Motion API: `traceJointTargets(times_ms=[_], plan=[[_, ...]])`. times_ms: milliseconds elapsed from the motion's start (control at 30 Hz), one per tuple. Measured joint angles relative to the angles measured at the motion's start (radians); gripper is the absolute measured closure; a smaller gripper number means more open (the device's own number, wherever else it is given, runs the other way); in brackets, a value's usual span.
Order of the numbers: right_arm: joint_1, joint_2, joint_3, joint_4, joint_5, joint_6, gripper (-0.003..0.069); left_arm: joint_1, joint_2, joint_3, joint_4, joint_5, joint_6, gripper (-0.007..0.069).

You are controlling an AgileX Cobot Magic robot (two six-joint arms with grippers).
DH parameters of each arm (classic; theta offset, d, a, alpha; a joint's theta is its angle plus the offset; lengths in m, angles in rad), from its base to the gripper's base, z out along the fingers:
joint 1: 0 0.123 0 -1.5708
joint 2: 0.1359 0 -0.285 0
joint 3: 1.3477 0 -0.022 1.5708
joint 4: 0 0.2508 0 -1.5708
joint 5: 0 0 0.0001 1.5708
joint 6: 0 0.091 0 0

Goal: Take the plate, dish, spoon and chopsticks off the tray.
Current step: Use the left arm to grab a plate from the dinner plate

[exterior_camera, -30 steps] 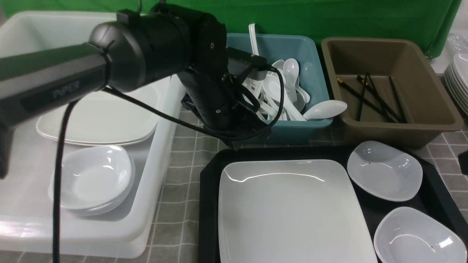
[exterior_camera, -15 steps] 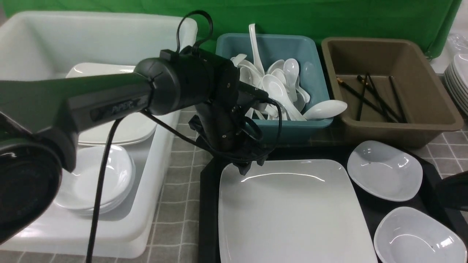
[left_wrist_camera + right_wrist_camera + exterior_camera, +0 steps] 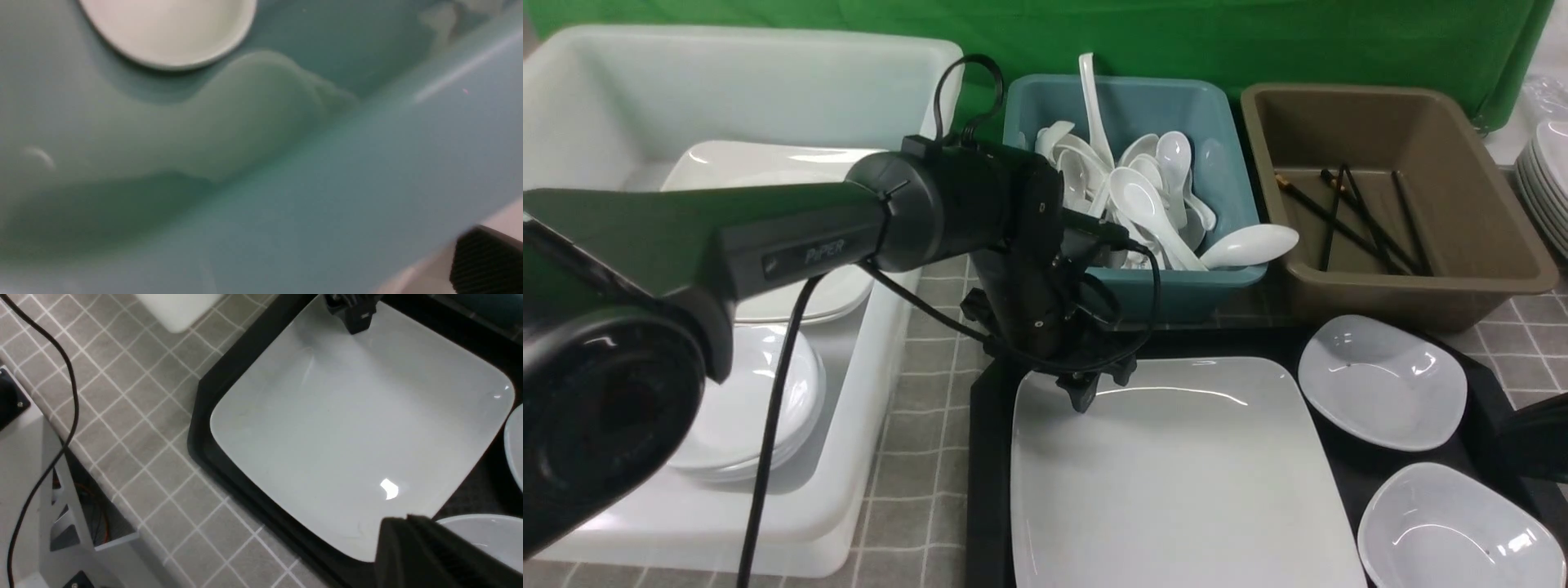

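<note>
Gripper of left arm (image 3: 1103, 389) at far rim of plate (image 3: 1176, 490); spread cannot tell.

The left arm (image 3: 727, 237) comes in from the lower left of the front view. Its long black link slants up toward the middle of the frame, and there the wrist (image 3: 1021, 269) bends sharply downward. A black cable (image 3: 768, 457) hangs along the link and loops above the wrist. The left gripper (image 3: 1103, 385) points down just left of centre, with its two short dark fingertips a little apart. The right gripper (image 3: 1534, 434) shows only as a dark, blurred piece at the right edge. How its jaws stand cannot be told.
</note>
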Motion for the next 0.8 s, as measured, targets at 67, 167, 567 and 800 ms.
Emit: traceJointTargets(times_ms=[67, 167, 567, 800], plan=[[0.000, 0.000, 0.000, -0.001, -0.005, -0.001, 0.0624, 0.001, 0.000, -0.001, -0.003, 0.009, -0.005, 0.0293], [0.000, 0.000, 0.000, -0.001, -0.017, -0.001, 0.0622, 0.002, -0.002, -0.004, 0.002, 0.034, -0.026, 0.0309], [0.000, 0.001, 0.000, -0.002, -0.046, -0.006, 0.0622, -0.002, -0.107, -0.001, 0.071, 0.175, -0.057, 0.0473], [0.000, 0.003, 0.000, -0.002, -0.064, -0.006, 0.0622, -0.002, -0.185, -0.001, 0.056, 0.203, -0.076, 0.0524]])
